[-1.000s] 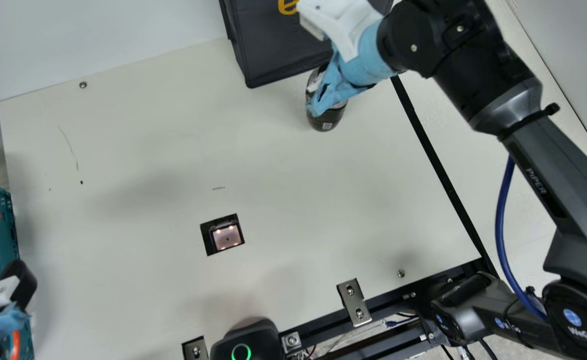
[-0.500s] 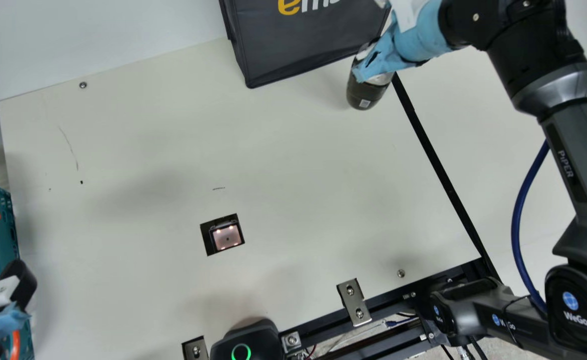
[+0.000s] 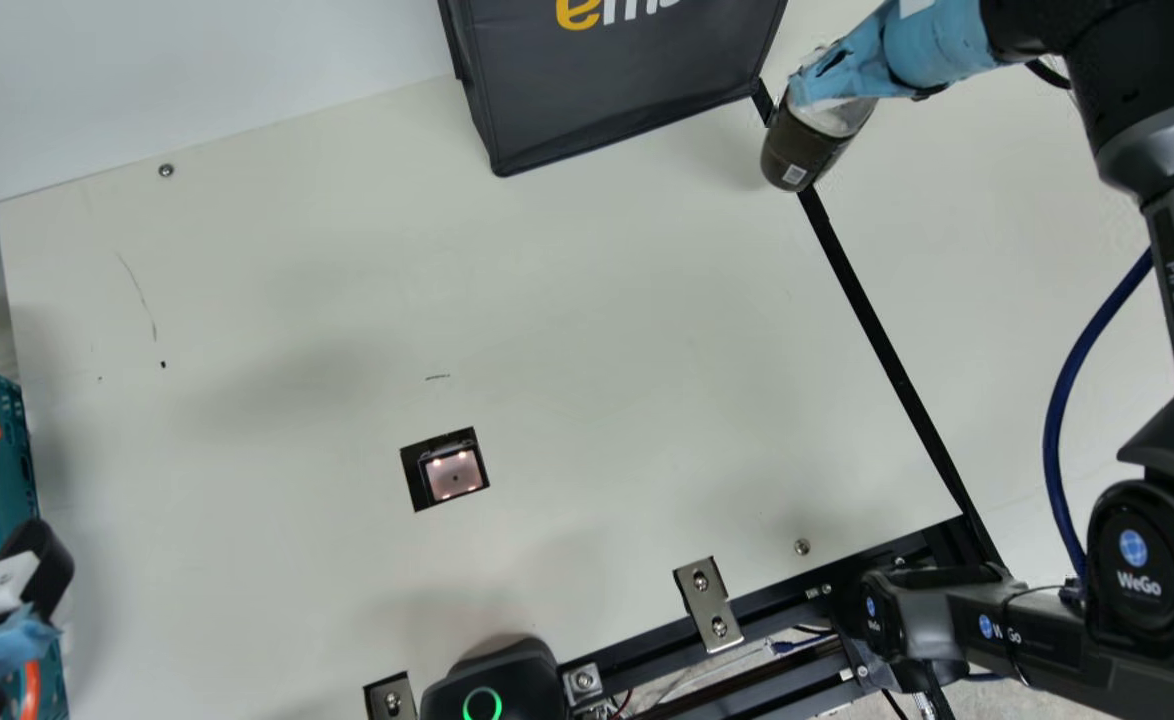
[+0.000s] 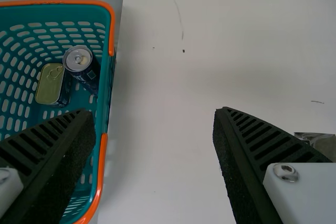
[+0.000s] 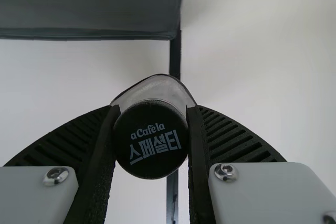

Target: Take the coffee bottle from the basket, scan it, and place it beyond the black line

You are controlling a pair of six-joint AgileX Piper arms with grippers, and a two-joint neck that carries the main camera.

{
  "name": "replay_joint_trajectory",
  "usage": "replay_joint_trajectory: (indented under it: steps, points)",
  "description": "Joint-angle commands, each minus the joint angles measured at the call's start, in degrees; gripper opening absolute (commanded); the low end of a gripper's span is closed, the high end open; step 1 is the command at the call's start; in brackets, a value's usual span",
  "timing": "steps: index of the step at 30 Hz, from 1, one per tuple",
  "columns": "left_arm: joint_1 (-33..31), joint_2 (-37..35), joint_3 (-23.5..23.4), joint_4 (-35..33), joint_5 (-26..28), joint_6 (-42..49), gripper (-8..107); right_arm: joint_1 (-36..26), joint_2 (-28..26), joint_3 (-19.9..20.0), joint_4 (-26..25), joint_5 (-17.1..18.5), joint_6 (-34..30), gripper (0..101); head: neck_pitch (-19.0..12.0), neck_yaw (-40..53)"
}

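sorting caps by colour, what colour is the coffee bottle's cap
The cap is black with white lettering, clearest in the right wrist view.

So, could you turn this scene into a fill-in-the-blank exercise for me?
The dark brown, black-capped coffee bottle is held by the robot's ____ gripper.
The teal plastic basket has an edge trimmed in ____.
The ring light on the rounded black device glows ____.
Missing words: right; orange; green.

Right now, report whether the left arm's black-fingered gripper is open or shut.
Open: the left gripper has its two black ribbed fingers wide apart.
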State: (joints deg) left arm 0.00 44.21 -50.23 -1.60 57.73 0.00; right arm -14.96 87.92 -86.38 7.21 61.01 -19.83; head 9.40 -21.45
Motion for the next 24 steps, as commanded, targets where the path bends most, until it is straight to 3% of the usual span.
replay_joint_trajectory:
  steps: [1, 24]
  points:
    - [0.0, 0.0, 0.0, 0.0, 0.0, 0.0, 90, -1.23, 0.28, -0.3, 0.05, -0.12, 0.12, 0, -1.48, -0.13]
    - [0.0, 0.0, 0.0, 0.0, 0.0, 0.0, 90, -8.88, 4.51, -0.97, -0.29, -2.5, 1.29, 0, -1.48, -0.13]
